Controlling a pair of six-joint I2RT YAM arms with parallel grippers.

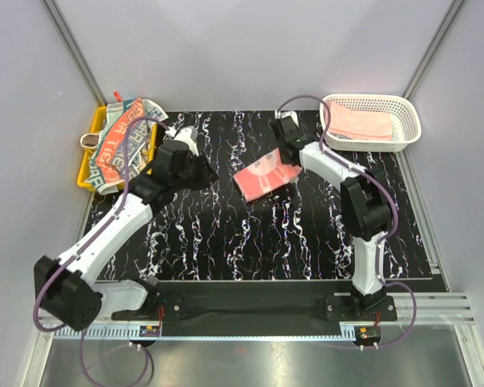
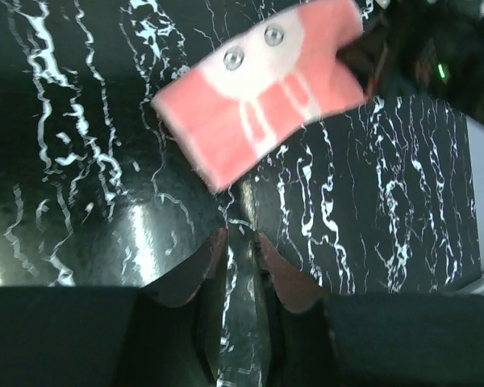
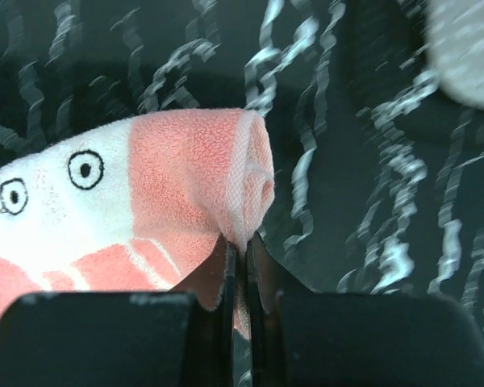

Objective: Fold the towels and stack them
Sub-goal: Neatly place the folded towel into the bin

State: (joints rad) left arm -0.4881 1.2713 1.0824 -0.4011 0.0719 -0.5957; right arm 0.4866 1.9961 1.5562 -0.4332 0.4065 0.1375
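right claw (image 3: 240,240) pinching pink towel (image 3: 177,165) | left claw (image 2: 240,236) seemingly slightly open

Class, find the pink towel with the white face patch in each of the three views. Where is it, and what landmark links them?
Top external: pink towel near the table's middle, slightly right.
Left wrist: towel upper middle, tilted.
Right wrist: towel left and centre, its rolled edge in the right gripper.
Shared landmark: the black marbled tabletop.
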